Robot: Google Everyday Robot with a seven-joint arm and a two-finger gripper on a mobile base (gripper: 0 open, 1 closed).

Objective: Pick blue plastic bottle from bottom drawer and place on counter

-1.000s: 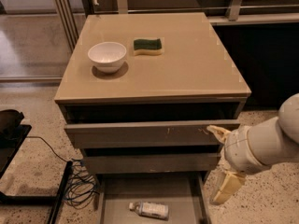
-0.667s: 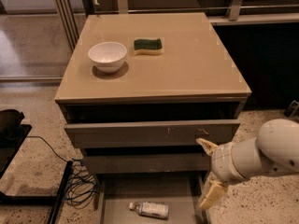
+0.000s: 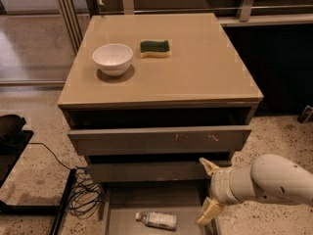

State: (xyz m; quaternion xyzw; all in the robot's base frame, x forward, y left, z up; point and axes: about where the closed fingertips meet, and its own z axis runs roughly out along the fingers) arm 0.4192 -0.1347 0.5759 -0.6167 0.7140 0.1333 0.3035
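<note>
Claw (image 3: pixel 208 190) hangs at the right front edge of the open bottom drawer (image 3: pixel 161 196), fingers spread wide apart, nothing between them. Blue plastic bottle (image 3: pixel 157 220) lies on its side on the drawer floor, left of the claw and a bit lower, not touching it. Bench (image 3: pixel 205 67) is well above the claw, carrying a white bowl (image 3: pixel 113 58) and a green sponge (image 3: pixel 155 47), both up and left of the claw. Cables (image 3: pixel 84 199) lie on the floor, far left.

The bottom drawer (image 3: pixel 146 199) cut off below, its right wall perhaps hidden behind the claw (image 3: pixel 207 190), blue plastic bottle (image 3: pixel 157 220) label we cannot read.
</note>
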